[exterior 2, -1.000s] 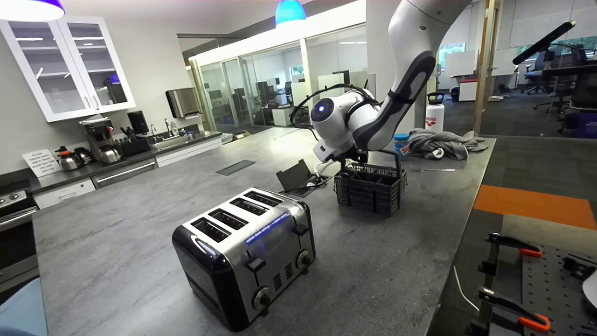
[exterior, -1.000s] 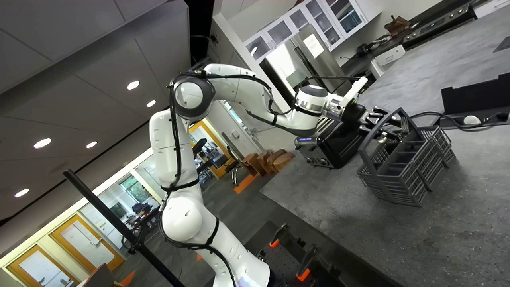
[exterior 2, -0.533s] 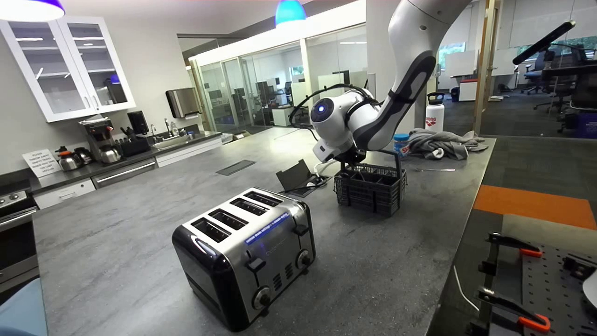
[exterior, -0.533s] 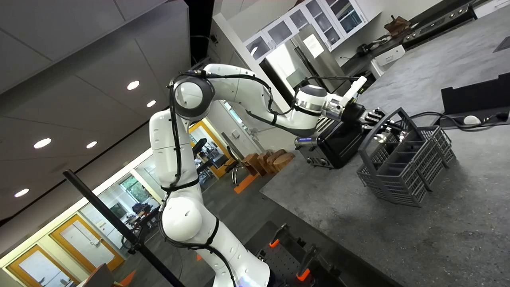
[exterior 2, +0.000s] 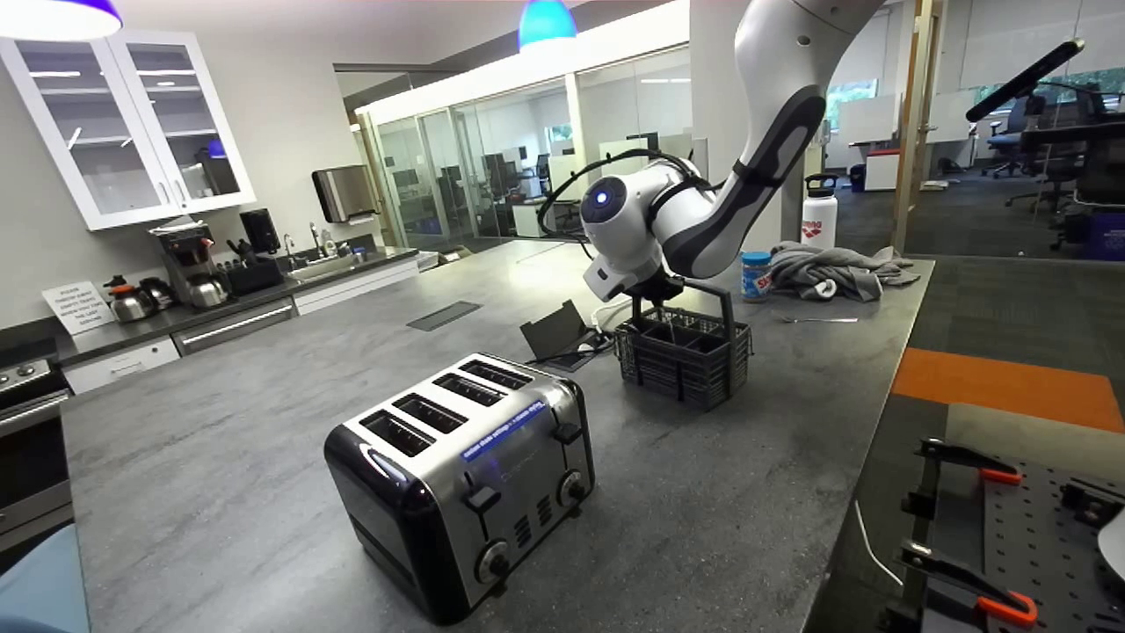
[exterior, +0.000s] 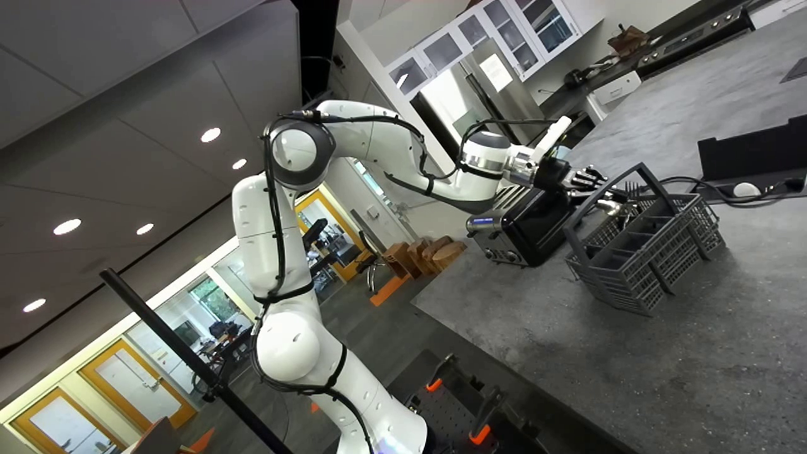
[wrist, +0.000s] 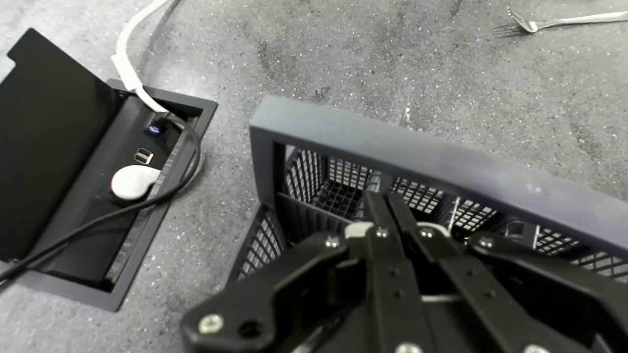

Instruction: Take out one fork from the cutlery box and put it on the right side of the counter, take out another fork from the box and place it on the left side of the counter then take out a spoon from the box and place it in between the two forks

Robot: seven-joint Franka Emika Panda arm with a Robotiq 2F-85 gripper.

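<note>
One counter [exterior 2: 721, 527]: grey, speckled, fills the lower half of an exterior view. Second fork probably goes on the side away from the one already laid.
Toaster [exterior 2: 461, 483]: lower left of centre there, well apart from the box. No issue for a straight lift.
Cutlery box [exterior 2: 677, 365]: on the counter, right of centre, same frame. Looks light; likely drags or tips on a sideways pull. Lift vertical, slow.
Gripper [wrist: 385, 198]: low centre of the wrist view, over the box. Jaws clenched nearly together, thin gap at the fingertips [wrist: 377, 211]; can't tell if a fork stem is pinched in it. Check before lifting.
Loop handle [wrist: 417, 154]: just above the fingertips in the wrist view, running to the right edge. Contact unclear. Likeliest snag; steer around it.
Laid fork [wrist: 571, 21]: upper right of the wrist view, on the counter. Suggests step in hand is fork two.
Boxed fork [exterior: 632, 190]: tines up by the gripper, right of centre in an exterior view. Probable target. Get its full length out before traversing.
Spoon [exterior: 609, 206]: bright bowl just left of those tines, probably the spoon. Leave it; watch for it riding up.
</note>
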